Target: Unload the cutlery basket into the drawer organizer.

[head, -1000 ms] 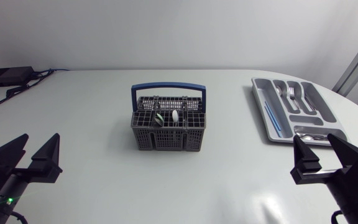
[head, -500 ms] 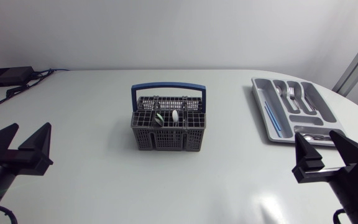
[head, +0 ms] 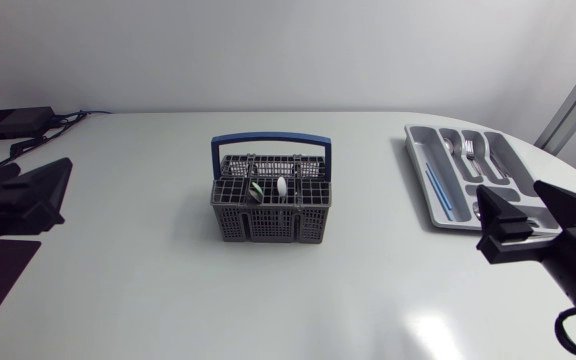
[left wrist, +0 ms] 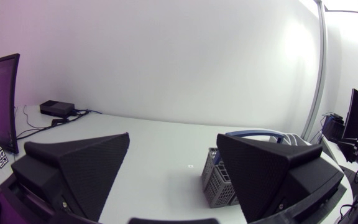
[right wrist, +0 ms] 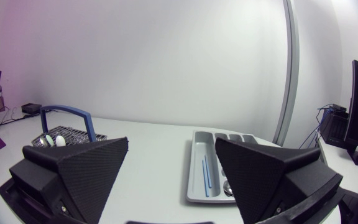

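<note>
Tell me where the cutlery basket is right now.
In the head view, the cutlery basket stands at the middle of the table, apart from and left of the drawer organizer at the right edge.

Looks like a robot lab, not a home. There's a big white table (head: 148,270) w/ 2 robot arms at its sides: left arm (head: 13,205) & right arm (head: 558,240). A black box (head: 13,122) w/ cables (head: 66,117) sits at a far corner. A kitchen basket (head: 271,200) & tray (head: 478,175) stand on the plain top.
</note>
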Available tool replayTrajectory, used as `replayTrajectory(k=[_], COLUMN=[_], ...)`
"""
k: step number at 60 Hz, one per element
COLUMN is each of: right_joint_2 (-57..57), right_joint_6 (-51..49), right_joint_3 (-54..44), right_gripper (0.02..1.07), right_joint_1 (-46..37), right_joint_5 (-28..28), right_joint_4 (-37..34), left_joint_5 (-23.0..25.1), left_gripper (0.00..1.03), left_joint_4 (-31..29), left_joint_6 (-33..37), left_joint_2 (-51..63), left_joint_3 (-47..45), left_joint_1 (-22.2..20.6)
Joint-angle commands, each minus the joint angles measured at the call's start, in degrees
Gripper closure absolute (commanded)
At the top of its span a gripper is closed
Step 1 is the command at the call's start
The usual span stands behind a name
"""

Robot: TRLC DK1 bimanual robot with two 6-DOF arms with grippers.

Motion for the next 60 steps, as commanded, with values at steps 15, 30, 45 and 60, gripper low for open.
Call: replayTrajectory(k=[15,30,45,60], right_joint_2=[13.7,22.8,27.7,32.7], right_joint_6=[1.9,5.5,10.1,12.6], right_joint_3=[14.0,23.9,29.4,33.6], right_gripper=[0.07,0.07,0.07,0.07], right_joint_1=[5.0,7.1,10.1,10.7], right_joint_5=[2.6,2.5,1.3,-1.1], right_joint_4=[-6.3,-16.0,-22.3,-27.8], left_joint_5=[-6.9,-9.9,-11.0,-10.5], left_gripper=[0.05,0.05,0.06,0.06], left_joint_4=[-3.5,-7.5,-12.2,-15.1], left_joint_6=[-3.4,-9.6,-15.4,-22.8], left_joint_2=[11.9,20.0,29.1,35.2], left_joint_3=[10.9,18.1,25.9,29.8], left_joint_1=[-10.2,-17.7,-22.8,-27.8])
